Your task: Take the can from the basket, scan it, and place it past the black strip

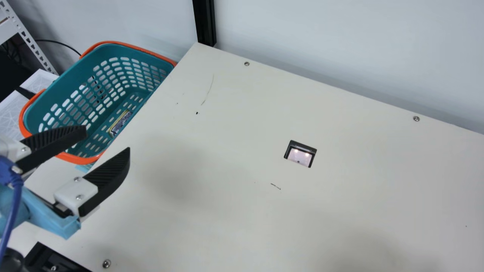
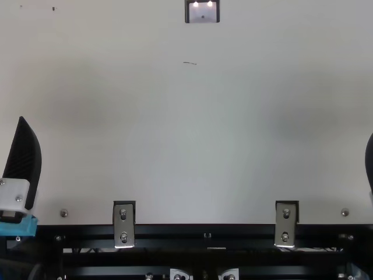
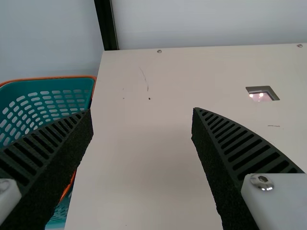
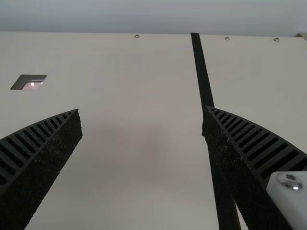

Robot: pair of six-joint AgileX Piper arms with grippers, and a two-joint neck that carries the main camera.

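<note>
Because the can (image 1: 120, 122) lies down on the floor of the basket (image 1: 72, 77), close to the side next to the desk (image 1: 227, 207), whoever fetches it will have to reach in rather deep. From where one stands, it shows a dark printed label and a yellowish rim; whether it's full can't be told. It ought to be stiff and smooth, not fragile but easily dented by a hard squeeze, and apt to slip if pinched near an end. Better to take it across its middle, one finger on each long side, minding the basket's wall just beside it.

The basket stands against the desk's edge. Near its rim, the left claw (image 1: 108, 139) is spread wide with nothing between its fingers, so the pick is likely the step in hand, with everything ahead of it. Out on the desk, well apart from the basket, the scanner window (image 1: 300, 154) is lit, ready for the label to be turned towards it. Farther on runs the black strip (image 4: 202, 67), and by it the right claw (image 4: 142, 109) gapes wide too, holding nothing.
</note>
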